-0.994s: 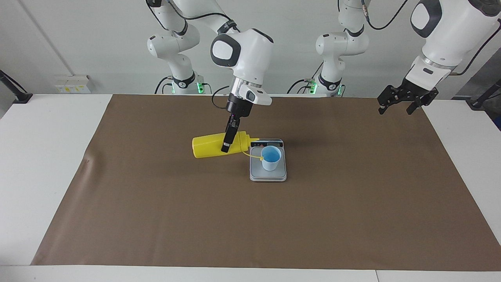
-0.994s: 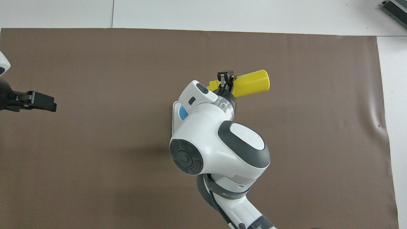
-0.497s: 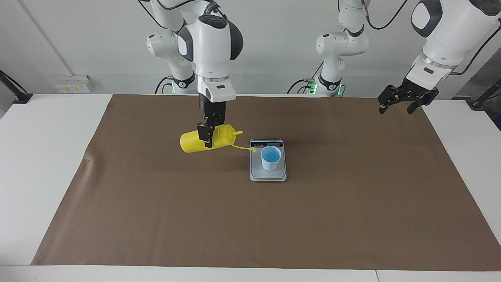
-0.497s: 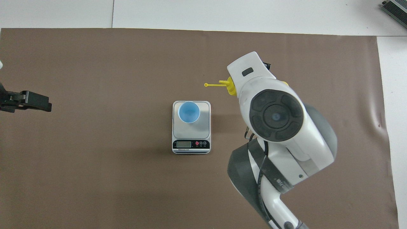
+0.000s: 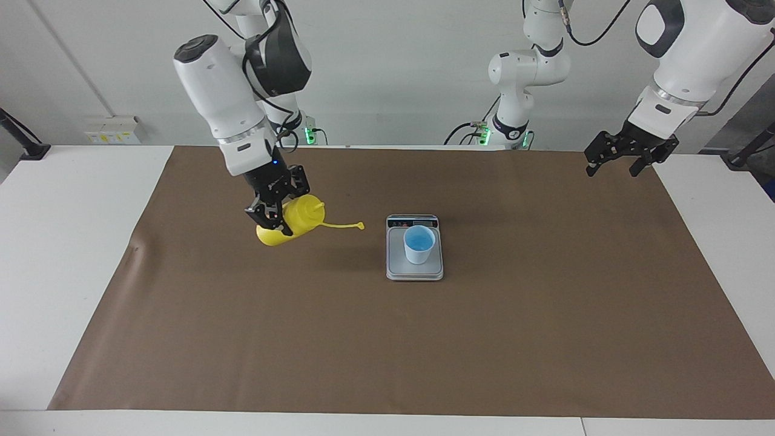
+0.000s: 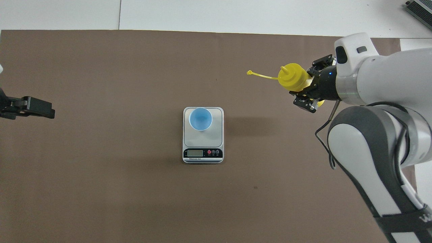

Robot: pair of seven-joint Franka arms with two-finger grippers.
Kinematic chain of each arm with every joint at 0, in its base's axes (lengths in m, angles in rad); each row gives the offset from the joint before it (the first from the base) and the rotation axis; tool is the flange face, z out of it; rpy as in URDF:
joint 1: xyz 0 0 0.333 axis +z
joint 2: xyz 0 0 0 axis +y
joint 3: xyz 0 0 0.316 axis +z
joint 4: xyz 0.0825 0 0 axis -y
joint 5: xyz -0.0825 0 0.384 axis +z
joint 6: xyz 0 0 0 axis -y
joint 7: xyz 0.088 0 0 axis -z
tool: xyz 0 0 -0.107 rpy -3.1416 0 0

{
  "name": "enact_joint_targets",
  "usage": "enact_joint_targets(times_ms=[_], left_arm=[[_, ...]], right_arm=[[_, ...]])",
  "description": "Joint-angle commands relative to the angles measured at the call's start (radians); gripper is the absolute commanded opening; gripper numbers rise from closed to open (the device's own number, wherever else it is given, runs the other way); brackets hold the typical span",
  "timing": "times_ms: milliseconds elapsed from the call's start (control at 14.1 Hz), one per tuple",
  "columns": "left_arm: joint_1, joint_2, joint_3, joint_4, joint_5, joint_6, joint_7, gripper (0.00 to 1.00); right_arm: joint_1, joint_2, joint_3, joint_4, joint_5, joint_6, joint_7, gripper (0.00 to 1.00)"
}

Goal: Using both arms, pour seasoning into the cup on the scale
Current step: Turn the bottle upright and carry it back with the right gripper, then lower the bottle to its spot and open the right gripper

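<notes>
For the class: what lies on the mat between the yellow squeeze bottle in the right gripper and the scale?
Nothing: bare brown mat separates the bottle from the scale; only the bottle's tethered cap hangs above it. The overhead view shows this best.

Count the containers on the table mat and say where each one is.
2. A blue cup stands on the scale; a yellow bottle is held tilted in the right hand, toward the right arm's end. None appear hidden.

White table [image 5: 72, 254] covered mostly by a brown mat [image 5: 484, 339], small crease at its 9 o'clock edge. Plain white wall [image 5: 424, 72] at 12 o'clock, white socket strip [image 5: 112, 130] at 10 o'clock. Dark stand foot [image 5: 27, 148] at 9 o'clock. Even, soft light, faint shadows.
</notes>
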Motion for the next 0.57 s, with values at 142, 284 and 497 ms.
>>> enact_joint_targets(times_ms=[142, 284, 497], left_arm=[[0.011, -0.028, -0.007, -0.030, 0.010, -0.002, 0.004, 1.00], [0.011, -0.028, -0.007, -0.030, 0.010, -0.002, 0.004, 1.00], [0.011, -0.028, -0.007, -0.030, 0.010, -0.002, 0.004, 1.00]], right_arm=[[-0.144, -0.080, 0.013, -0.162, 0.357, 0.017, -0.286, 0.00], [-0.228, -0.063, 0.011, -0.211, 0.512, -0.043, -0.472, 0.00], [-0.334, -0.030, 0.011, -0.265, 0.615, -0.112, -0.669, 0.00]])
